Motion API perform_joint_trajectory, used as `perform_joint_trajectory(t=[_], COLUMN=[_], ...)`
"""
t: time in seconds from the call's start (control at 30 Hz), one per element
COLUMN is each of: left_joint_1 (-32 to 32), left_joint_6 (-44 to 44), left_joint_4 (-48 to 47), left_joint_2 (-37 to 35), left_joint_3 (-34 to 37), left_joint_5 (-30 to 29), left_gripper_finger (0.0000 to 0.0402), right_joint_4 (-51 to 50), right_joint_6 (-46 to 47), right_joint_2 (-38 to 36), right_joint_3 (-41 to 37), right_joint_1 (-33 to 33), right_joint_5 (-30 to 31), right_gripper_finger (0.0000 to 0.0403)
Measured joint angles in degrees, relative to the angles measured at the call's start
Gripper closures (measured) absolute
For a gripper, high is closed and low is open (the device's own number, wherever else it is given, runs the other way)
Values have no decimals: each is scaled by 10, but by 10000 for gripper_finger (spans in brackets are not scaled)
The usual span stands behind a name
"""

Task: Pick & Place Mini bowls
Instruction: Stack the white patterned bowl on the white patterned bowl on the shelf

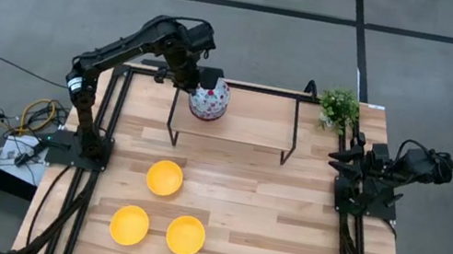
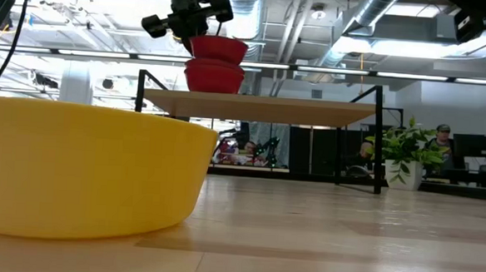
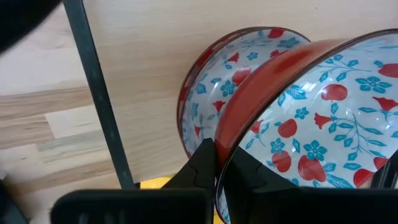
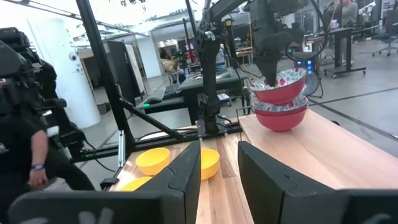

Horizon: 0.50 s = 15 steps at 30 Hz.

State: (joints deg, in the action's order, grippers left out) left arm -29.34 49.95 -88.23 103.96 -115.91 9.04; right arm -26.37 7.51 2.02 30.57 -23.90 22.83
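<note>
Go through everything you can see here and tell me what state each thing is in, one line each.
Top red patterned mini bowl: tilted, its rim pinched by the left hand, being stacked on the one below.
Lower red patterned bowl: upright on the raised wooden shelf.
Three plain yellow mini bowls: upright, empty, apart on the wooden table.
Small green potted plant: upright at the table's corner.
Right hand: nearly closed, parked at the table's edge.

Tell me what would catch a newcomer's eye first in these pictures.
First, the left gripper over the raised wooden shelf, its fingers clamped on the rim of a red patterned bowl tilted into another red bowl standing on the shelf. Next, three yellow bowls clustered on the table in front. The right gripper waits nearly closed at the table's right edge beside a small plant.
</note>
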Motion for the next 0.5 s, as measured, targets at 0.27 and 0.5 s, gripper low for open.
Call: perform_joint_trajectory(t=[0.27, 0.5], left_joint_1=[0, 0], left_joint_6=[0, 0], left_joint_4=[2, 11], left_joint_2=[0, 0], left_joint_3=[34, 36], left_joint_5=[0, -1], left_gripper_finger=[393, 393], right_joint_4=[0, 0], right_joint_6=[0, 0], right_joint_2=[0, 0], right_joint_3=[0, 0], right_joint_1=[0, 0], right_joint_5=[0, 0], right_gripper_finger=[306, 306])
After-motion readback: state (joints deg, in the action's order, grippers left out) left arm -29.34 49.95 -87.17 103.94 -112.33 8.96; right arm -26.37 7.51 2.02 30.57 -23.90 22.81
